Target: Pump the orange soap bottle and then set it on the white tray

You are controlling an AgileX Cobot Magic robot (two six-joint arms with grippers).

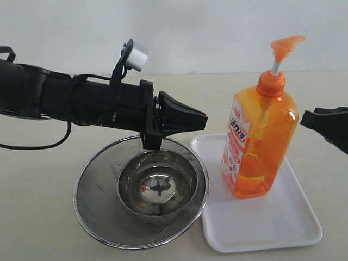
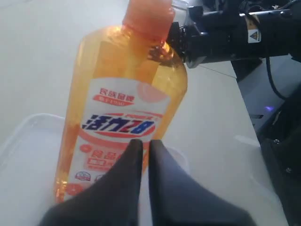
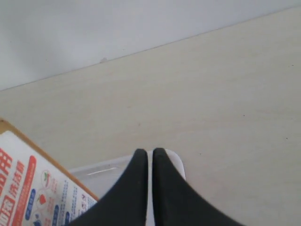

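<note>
You had the orange soap bottle (image 1: 258, 144) upright on the white tray (image 1: 283, 223), your left gripper (image 1: 202, 120) clenched empty to its left, your right gripper (image 3: 149, 151) seemingly clenched too.

The bottle (image 1: 260, 147), just ahead of the left gripper (image 1: 202, 120), is seen in translucent orange, topped by an orange pump (image 1: 286, 44) on a white stem (image 1: 276, 67). Its label (image 2: 117, 141) is printed white with pink-red bands, red characters and large blue lettering. The left gripper and the right gripper (image 3: 150, 153) are finished in matt black. The tray (image 1: 283, 228) under the bottle is coloured plain white. Below the left gripper, the strainer (image 1: 92, 198) is woven in fine grey steel mesh, and the bowl (image 1: 157, 187) in it is polished to mirror silver. The table (image 1: 43, 179) is coloured pale beige.
</note>
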